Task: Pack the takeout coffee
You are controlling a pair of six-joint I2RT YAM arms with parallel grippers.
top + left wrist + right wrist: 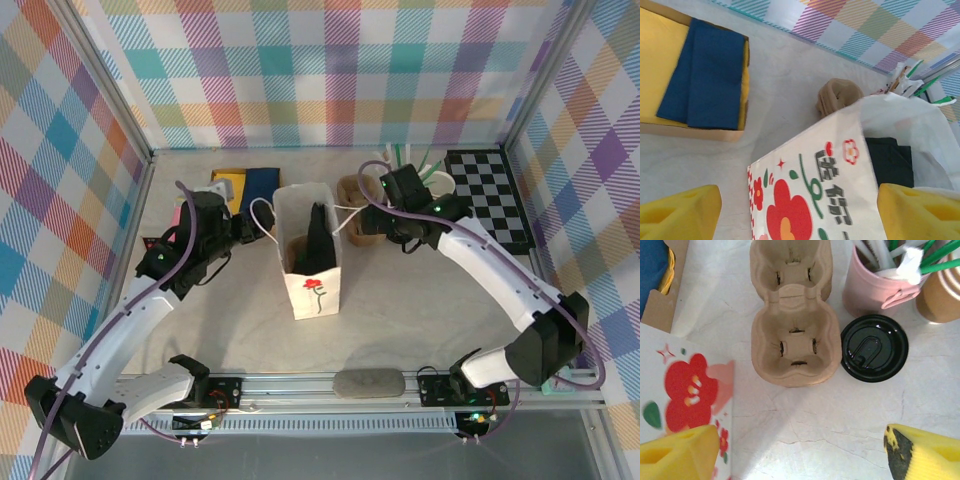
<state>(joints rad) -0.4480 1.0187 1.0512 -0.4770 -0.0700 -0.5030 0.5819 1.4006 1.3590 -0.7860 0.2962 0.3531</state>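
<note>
Yellow-tipped right pincer (801,454) hangs wide open and empty at the frame's bottom. Right of centre, the round black plastic lid (874,348) lies just beside the moulded brown pulp cup carrier (790,340). The brown kraft paper cup (942,292) stands at the upper right edge. Best to centre over the lid, descend straight and close gently on its rim, clear of the carrier. Left pincer (799,212), also spread and empty, hovers over the white flowered bag (805,165).
</note>
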